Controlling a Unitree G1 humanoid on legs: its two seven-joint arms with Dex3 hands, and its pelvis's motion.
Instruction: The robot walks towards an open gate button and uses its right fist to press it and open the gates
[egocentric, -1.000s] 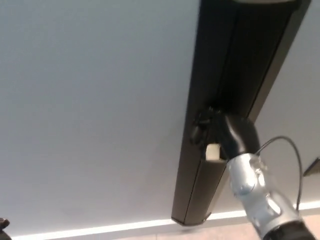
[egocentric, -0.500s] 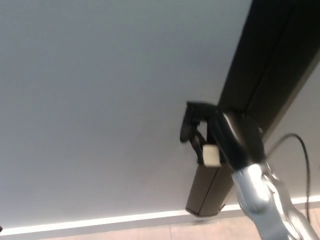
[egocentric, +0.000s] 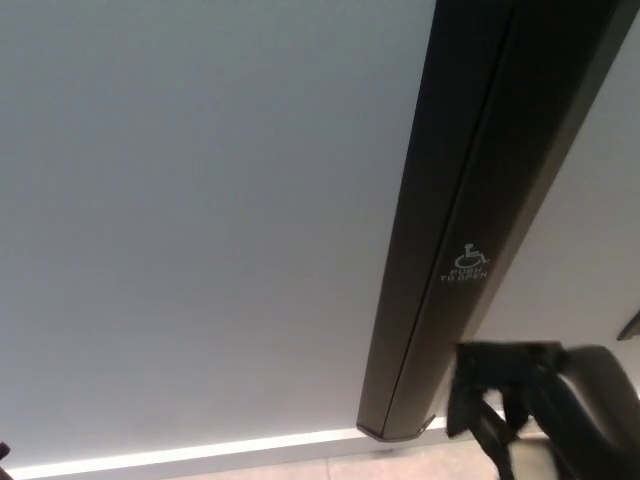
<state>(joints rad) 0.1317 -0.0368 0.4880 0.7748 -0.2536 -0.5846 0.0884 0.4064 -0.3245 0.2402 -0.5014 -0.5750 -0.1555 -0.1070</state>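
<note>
A tall black post runs up the pale grey wall. It carries a white wheelchair sign and the words "push to open", marking the gate button. My right hand is at the bottom right of the view, below the sign and just right of the post's foot, and it is not touching the post. Its grip cannot be made out. No gates are in view.
A white skirting strip runs along the base of the wall, with beige floor below it. A small dark sliver at the bottom left edge is too small to identify.
My right hand has moved away from the post, where it sat at button height, to the lower right of the view. The push-to-open sign is now uncovered. The view has also shifted.
</note>
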